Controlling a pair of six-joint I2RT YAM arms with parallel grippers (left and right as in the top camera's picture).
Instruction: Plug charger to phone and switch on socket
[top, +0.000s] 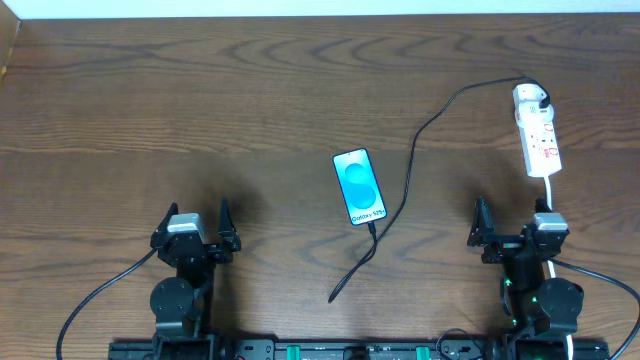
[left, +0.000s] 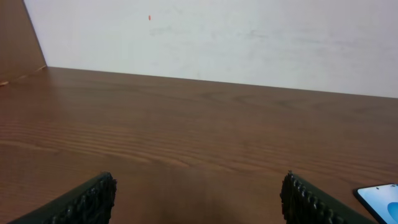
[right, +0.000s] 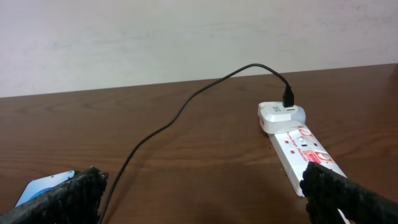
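The phone (top: 358, 186) lies face up mid-table with its blue screen lit; corners of it show in the left wrist view (left: 379, 199) and the right wrist view (right: 43, 185). The black charger cable (top: 411, 160) runs from a white adapter (top: 530, 97) on the socket (top: 540, 140) to a plug in the phone's lower edge. The right wrist view shows the socket (right: 305, 149) and the cable (right: 168, 127). My left gripper (top: 196, 215) (left: 198, 186) and my right gripper (top: 512, 215) (right: 202, 180) are open and empty, near the front edge.
The socket's white cord (top: 551, 190) runs down toward the right arm's base. A pale wall (left: 217, 37) stands behind the table's far edge. Thick black arm cables (top: 100, 295) trail at the front corners.
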